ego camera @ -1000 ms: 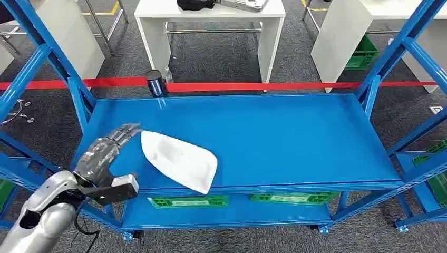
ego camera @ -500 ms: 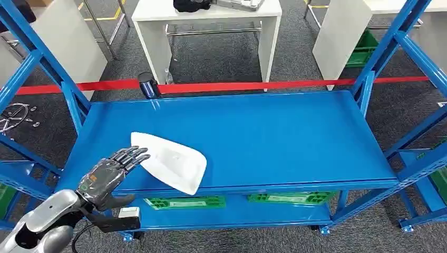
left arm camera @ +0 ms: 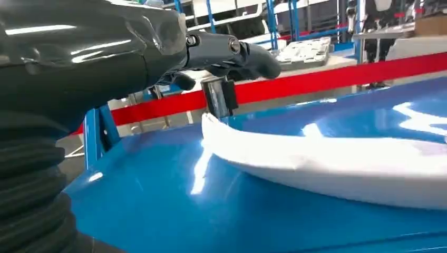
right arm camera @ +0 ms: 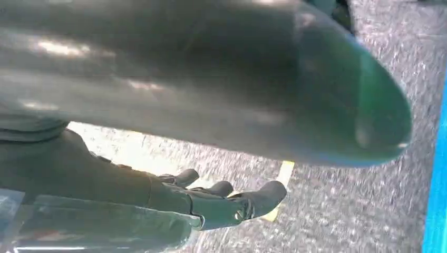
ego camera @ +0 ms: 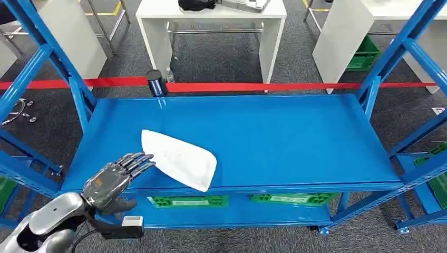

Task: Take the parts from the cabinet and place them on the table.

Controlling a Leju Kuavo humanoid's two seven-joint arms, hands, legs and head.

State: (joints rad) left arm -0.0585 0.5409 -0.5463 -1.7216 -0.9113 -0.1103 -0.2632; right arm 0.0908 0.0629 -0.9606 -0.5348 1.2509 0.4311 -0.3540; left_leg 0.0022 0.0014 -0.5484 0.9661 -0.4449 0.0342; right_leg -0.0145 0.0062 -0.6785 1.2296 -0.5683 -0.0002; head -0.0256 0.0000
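Cabinet (ego camera: 295, 137) shelf holds 1 white part (ego camera: 179, 159) near its front left, ungrabbed, so we judge the task barely begun; left hand (ego camera: 113, 179) fingers spread wide beside it, right hand (right arm camera: 211, 203) hanging empty, loosely extended.

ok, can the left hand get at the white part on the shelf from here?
Probably yes. The left hand is open, fingers right beside the white part near the shelf front edge, nothing between them.
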